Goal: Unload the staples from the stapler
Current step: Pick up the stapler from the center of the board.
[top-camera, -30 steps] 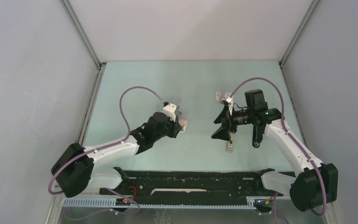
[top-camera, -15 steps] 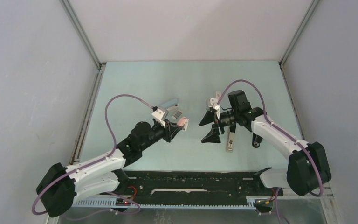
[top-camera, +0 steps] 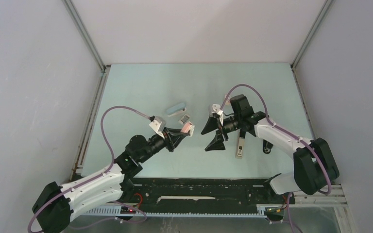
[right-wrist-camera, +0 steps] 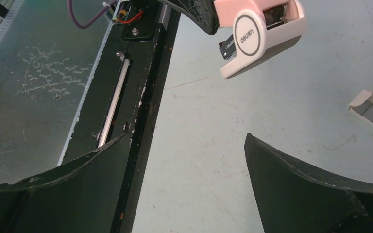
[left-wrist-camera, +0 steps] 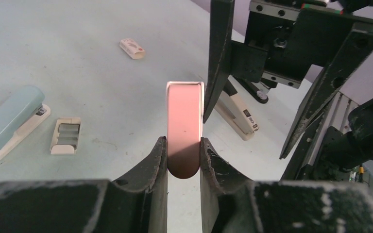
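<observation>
Pink plastic fills my left claw (left-wrist-camera: 183, 145): its 2 fingers (left-wrist-camera: 158, 160) are clamped on the sides of the small pink stapler (left-wrist-camera: 184, 111), gripping it at its rounded front end. The stapler is held off the table (top-camera: 141, 87), its back end aimed across at my right claw (top-camera: 212, 136). From my right wrist I see that stapler side on, pink on top and white below, with a round grey badge on its flank and dark metal at its mouth. I cannot tell whether any strip sits inside it.

My right claw stands wide apart and holds nothing. Its 2 black fingers face the pink stapler, close to its back end. From above a small gap shows between them.

The staples (left-wrist-camera: 68, 132) I can see are grey strips lying in a little open box (left-wrist-camera: 54, 138) on the table, just beside a pale blue stapler (left-wrist-camera: 9, 121), behind and to the left of my left claw. A beige stapler (top-camera: 240, 144) lies flat on the table under my right forearm. Farther back rests 1 small white packet (left-wrist-camera: 132, 48).
</observation>
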Tool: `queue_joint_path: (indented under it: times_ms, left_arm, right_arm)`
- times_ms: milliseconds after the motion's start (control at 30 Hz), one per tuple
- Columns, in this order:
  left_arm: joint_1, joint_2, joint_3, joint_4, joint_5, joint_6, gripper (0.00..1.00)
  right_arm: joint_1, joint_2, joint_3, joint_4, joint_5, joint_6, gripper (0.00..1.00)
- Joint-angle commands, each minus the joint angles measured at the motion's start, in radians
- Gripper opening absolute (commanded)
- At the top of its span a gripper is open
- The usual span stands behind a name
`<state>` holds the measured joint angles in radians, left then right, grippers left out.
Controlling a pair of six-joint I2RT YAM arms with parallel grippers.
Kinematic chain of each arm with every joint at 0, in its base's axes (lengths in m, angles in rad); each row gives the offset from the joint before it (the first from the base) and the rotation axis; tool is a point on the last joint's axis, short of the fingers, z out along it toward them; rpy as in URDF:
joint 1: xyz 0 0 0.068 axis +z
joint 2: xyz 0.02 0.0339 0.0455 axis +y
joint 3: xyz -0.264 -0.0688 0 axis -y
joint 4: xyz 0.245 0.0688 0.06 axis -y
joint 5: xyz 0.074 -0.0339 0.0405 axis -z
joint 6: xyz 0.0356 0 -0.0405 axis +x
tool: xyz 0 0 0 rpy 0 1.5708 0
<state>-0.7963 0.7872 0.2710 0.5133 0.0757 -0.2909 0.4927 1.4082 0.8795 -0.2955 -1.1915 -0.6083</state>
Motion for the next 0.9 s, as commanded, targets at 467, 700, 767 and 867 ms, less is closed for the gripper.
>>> queue_joint_path:
  times_ms: [467, 700, 767, 867]
  left_arm:
    - [-0.006, -0.002, -0.002, 0.226, 0.065, -0.117, 0.00]
    - [-0.005, 0.039, 0.007, 0.299, 0.101, -0.169, 0.00]
    - [-0.006, 0.057, 0.008, 0.323, 0.112, -0.182, 0.00]
    - [-0.006, 0.077, 0.010, 0.349, 0.122, -0.195, 0.00]
  right_arm:
    - [-0.041, 0.026, 0.022, 0.239, -0.118, 0.225, 0.95]
    - [-0.029, 0.041, 0.022, 0.461, -0.150, 0.434, 0.93]
    - [-0.023, 0.044, 0.022, 0.525, -0.160, 0.494, 0.91]
    - [-0.014, 0.052, 0.022, 0.594, -0.166, 0.580, 0.88]
